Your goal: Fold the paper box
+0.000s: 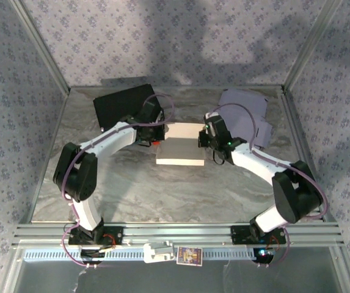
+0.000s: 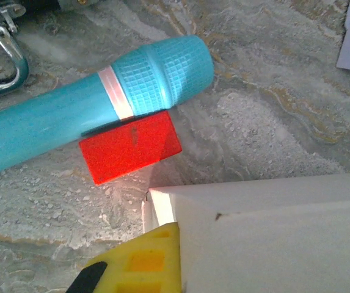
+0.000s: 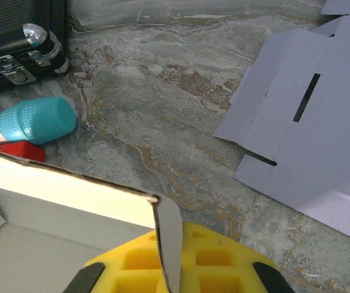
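The paper box (image 1: 181,148) is a cream, partly folded carton held up off the table, mid-table, between both arms. My left gripper (image 1: 153,137) is at its left end. In the left wrist view one yellow finger (image 2: 141,262) presses the outside of the box's white corner wall (image 2: 272,232); the box hides the other finger, and the left gripper (image 2: 178,247) is shut on that wall. My right gripper (image 1: 206,141) is at the box's right end. In the right wrist view the right gripper (image 3: 170,259) is shut on a thin upright side flap (image 3: 168,235) at the corner of the box wall (image 3: 65,189).
A teal cylinder (image 2: 101,104) and a red block (image 2: 130,145) lie just left of the box. A black case (image 1: 123,104) sits at the back left. Flat lavender box sheets (image 1: 245,113) lie at the back right. Metal frame rails edge the table.
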### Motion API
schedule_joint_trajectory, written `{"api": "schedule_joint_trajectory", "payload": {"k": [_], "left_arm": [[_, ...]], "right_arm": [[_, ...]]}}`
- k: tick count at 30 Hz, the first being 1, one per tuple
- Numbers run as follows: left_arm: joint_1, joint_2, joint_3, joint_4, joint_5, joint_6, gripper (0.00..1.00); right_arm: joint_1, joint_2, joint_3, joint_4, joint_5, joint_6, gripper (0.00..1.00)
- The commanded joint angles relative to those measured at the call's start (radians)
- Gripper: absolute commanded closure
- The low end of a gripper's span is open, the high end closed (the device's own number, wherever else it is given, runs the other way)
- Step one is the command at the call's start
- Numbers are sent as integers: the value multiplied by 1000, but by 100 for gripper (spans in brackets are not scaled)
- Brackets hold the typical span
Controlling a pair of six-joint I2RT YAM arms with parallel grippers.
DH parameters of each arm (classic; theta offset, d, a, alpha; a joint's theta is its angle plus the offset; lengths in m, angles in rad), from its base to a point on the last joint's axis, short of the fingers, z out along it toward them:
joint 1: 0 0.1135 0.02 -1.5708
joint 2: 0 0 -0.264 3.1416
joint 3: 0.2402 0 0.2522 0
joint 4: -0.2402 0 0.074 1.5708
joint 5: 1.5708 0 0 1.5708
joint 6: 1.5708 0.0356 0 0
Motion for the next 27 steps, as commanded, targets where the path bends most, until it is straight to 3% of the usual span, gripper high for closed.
{"api": "schedule_joint_trajectory", "payload": {"k": [1,8,22,27], "left_arm": [[-43,-71,-73,166,28,5,100],[-73,-117,-219,334,2,-23,100],[-95,-134,-273,307,-10,-29,100],[-103,-124,-267,275,-39,-23,100]], "right_arm": [[30,-65,-84,171,-38,-23,100],[32,-79,-142,206,-68,-22,100],[43,-104,-118,59,-44,-3,100],[43,-146,-88,-73,-33,66,82]]}}
